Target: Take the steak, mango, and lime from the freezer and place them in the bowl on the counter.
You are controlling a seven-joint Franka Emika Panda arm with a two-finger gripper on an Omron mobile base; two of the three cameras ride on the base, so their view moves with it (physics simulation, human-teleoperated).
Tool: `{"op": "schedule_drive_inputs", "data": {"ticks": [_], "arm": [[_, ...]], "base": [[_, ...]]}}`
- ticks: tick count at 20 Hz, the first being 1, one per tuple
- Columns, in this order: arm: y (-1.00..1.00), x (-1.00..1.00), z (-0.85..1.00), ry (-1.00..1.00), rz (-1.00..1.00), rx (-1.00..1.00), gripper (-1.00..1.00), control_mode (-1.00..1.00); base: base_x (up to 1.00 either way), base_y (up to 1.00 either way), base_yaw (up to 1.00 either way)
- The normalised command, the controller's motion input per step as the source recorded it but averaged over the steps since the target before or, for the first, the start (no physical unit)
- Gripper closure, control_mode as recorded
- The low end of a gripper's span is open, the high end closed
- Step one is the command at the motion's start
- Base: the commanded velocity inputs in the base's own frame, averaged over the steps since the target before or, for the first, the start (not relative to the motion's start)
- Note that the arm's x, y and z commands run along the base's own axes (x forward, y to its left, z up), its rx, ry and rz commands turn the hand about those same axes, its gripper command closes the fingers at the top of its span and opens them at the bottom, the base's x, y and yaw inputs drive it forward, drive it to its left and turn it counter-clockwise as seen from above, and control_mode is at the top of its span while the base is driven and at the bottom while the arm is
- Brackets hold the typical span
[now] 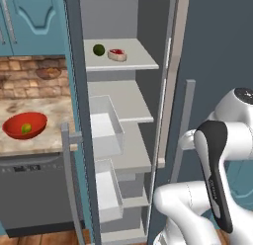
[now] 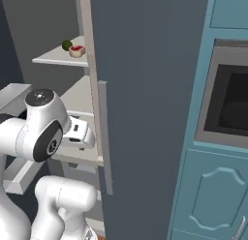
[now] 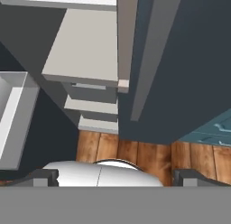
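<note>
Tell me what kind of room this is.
A rendered home kitchen, most likely: an open freezer holding a steak and lime, a marbled counter over a dishwasher, and teal cabinets.

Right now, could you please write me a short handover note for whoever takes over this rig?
Gripper: open and empty, fingertips spread wide, looking down past the grey shelves toward the wooden floor.

Things: the small dark green round lime and the flat red steak with its pale fat rim sit side by side on the top shelf of the tall slate-blue freezer, whose door stands open. The yellow-green mango lies in the glossy red bowl on the beige marbled counter.

Done: mango delivered.

Left: lime and steak, each to the bowl.
</note>
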Motion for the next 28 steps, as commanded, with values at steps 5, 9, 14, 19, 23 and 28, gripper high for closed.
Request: {"op": "schedule_drive_inputs", "data": {"ticks": [5, 9, 14, 19, 23, 28], "arm": [[0.00, 0.00, 0.00, 0.00, 0.00, 0.00, -1.00, 1.00], [0.00, 0.00, 0.00, 0.00, 0.00, 0.00, -1.00, 1.00], [0.00, 0.00, 0.00, 0.00, 0.00, 0.00, -1.00, 1.00], [0.00, 0.00, 0.00, 0.00, 0.00, 0.00, -1.00, 1.00], [0.00, 0.00, 0.00, 0.00, 0.00, 0.00, -1.00, 1.00], [0.00, 0.00, 0.00, 0.00, 0.00, 0.00, -1.00, 1.00]], "base": [[0.07, 0.30, 0.00], [0.05, 0.44, 0.00], [0.23, 0.37, 0.01], [0.10, 0.22, 0.05], [0.41, -0.18, 0.03], [0.67, -0.08, 0.04]]}}
